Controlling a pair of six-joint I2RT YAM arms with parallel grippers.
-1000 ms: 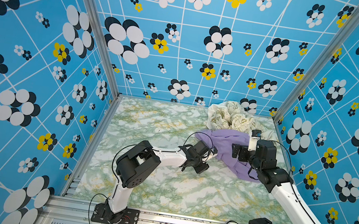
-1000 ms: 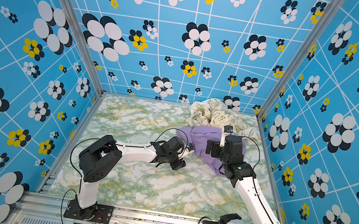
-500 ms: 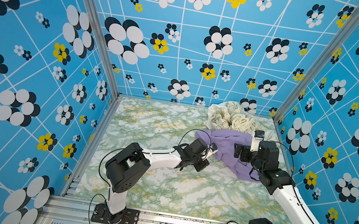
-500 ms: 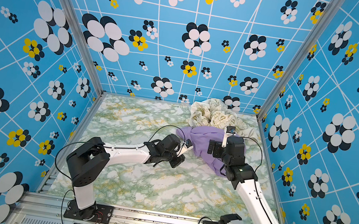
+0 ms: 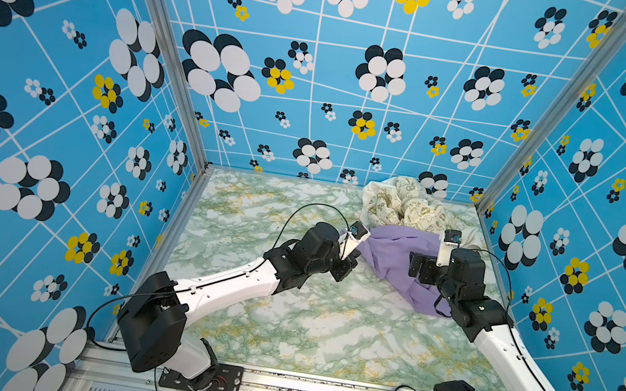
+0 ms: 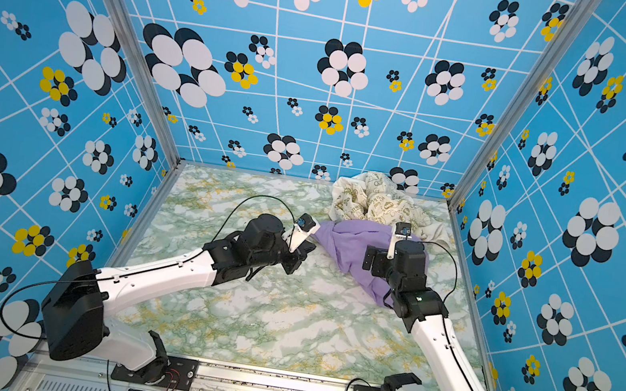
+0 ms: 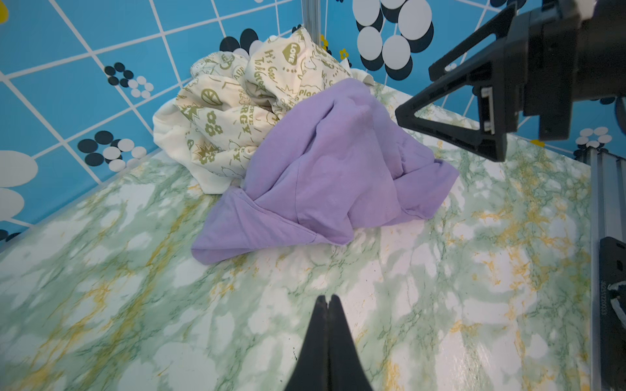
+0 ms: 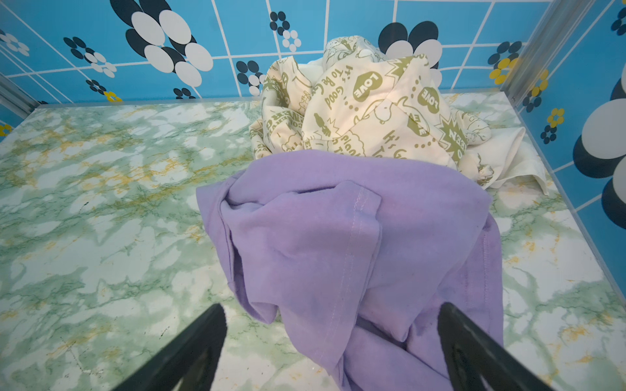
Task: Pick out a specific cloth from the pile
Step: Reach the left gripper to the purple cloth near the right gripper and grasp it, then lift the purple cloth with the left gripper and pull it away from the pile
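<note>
Cloth (image 5: 395, 251) against pile (image 5: 398, 205), both on table (image 5: 283, 326)

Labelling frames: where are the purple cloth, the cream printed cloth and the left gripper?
purple cloth (image 7: 338, 162): left wrist view, its middle.
cream printed cloth (image 8: 372, 111): right wrist view, printed top.
left gripper (image 7: 327, 299): left wrist view, closed fingertips.

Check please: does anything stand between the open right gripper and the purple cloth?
Nothing visible does. The right gripper hangs open over the near folds of the purple cloth; the cream printed cloth lies beyond it, out of the path.
</note>
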